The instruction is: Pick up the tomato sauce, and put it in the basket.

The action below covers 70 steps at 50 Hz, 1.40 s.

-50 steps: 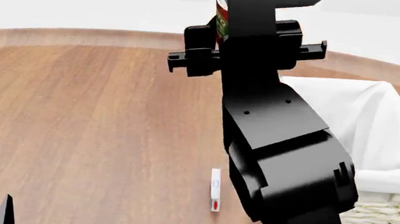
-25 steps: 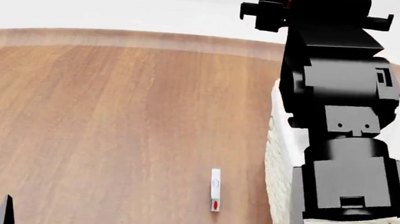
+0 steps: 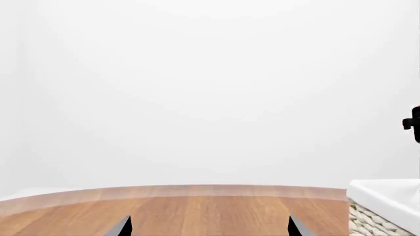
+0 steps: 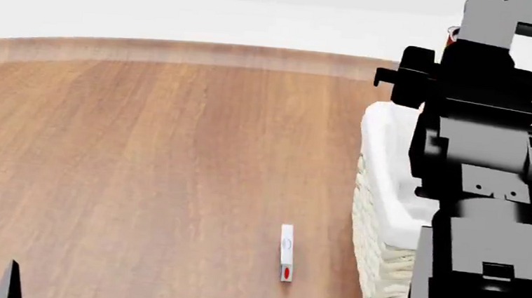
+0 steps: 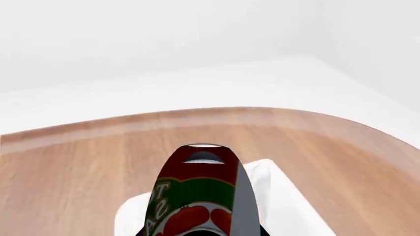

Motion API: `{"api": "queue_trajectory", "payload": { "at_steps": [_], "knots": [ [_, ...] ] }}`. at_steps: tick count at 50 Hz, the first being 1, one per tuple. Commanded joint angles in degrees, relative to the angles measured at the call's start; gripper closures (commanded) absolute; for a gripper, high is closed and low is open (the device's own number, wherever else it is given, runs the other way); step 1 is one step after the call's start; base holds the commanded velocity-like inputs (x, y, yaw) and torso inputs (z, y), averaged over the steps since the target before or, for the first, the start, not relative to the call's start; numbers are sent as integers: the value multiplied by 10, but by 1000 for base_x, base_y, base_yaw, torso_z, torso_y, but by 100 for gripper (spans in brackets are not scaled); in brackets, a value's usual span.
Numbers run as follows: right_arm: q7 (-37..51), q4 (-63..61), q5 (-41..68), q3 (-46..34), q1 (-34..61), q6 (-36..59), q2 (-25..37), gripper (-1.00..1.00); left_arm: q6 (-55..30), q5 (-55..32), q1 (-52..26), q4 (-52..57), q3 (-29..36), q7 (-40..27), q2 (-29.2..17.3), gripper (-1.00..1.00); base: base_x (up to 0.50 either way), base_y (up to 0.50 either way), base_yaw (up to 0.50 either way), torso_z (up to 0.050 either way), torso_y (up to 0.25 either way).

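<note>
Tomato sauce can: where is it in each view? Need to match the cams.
Head view: only a red sliver of the tomato sauce can shows at upper right, behind the right arm.
Right wrist view: the can fills bottom centre, held in the jaws.
Left wrist view: not in it.
Shared landmark: the basket.

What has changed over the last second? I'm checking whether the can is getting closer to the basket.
The right arm swung from mid-table toward the robot's right, carrying the tomato sauce in the right gripper; it is now above the basket. The can is not released. The small white object on the table and the left gripper stayed put.
</note>
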Motion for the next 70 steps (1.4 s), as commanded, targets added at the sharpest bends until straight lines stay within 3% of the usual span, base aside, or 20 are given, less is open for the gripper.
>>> {"api": "queue_trajectory", "payload": {
  "at_steps": [1, 22, 68, 69, 70],
  "knots": [
    [-1, 11, -72, 54, -22, 8, 5, 100, -4, 4, -2, 4, 6, -2, -1, -100, 0, 0, 0, 0, 10],
    [-3, 11, -107, 90, -43, 37, 8, 100, 6, 3, -3, -11, 9, -3, -1, -100, 0, 0, 0, 0, 0],
    [28, 11, -111, 75, -79, 85, 2, 100, 11, -2, 1, -13, 12, -10, -7, -100, 0, 0, 0, 0, 0],
    [35, 11, -112, 77, -77, 81, 3, -100, 12, 0, 0, -16, 14, -10, -7, -100, 0, 0, 0, 0, 0],
    [36, 11, -109, 80, -77, 77, 4, -100, 12, -1, -1, -16, 14, -10, -6, -100, 0, 0, 0, 0, 0]
  ]
}}
